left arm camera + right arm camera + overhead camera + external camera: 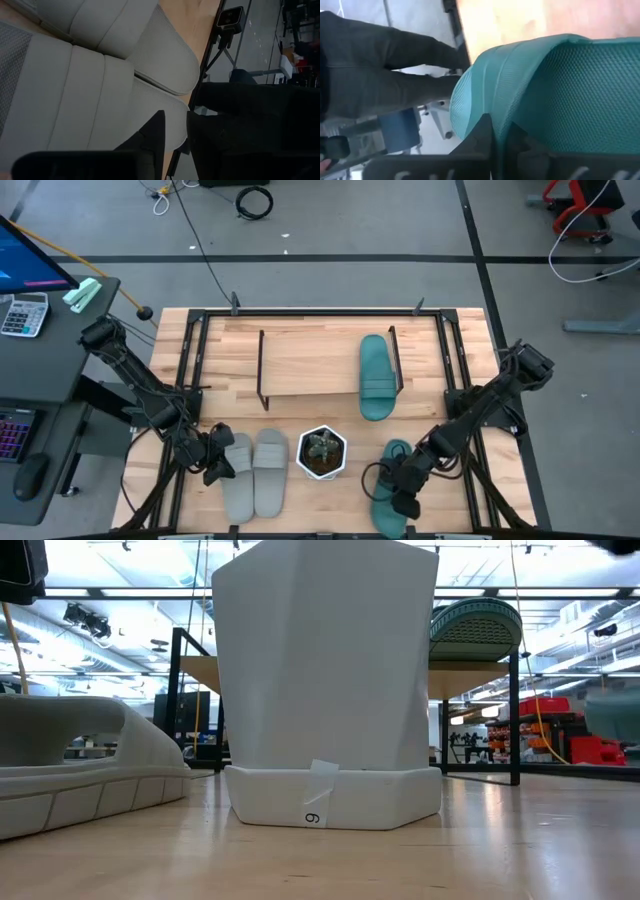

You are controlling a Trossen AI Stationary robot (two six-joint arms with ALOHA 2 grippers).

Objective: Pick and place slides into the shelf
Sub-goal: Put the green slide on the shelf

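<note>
The one readable mark is a small tag stuck on the base of the white hexagonal pot with a plant [330, 690], bearing a single figure that reads as a 6 or a 9, depending on which way up it is meant. Taking that pot as the landmark and going from its left: the left pincer [218, 458] sits low at the outer edge of the pair of light grey rubbery slides [255, 470], which lie side by side on the pale wooden surface [330, 510] just left of the pot; in the left wrist view its dark fingers [152, 137] stand close together at the rim of the nearer grey slide [75, 95], whose wide ribbed strap and finely dotted footbed show, but whether they pinch it I cannot tell. Behind the pot stands the low shelf with a light wooden board and thin dark metal side frames [310, 365], and one teal green slide [376, 377] lies on its right end, its toe overhanging the front. Right of the pot the right pincer [405, 495] is clamped on the edge of the second teal green slide [385, 498]; the right wrist view shows that slide's dimpled texture [570, 90].
</note>
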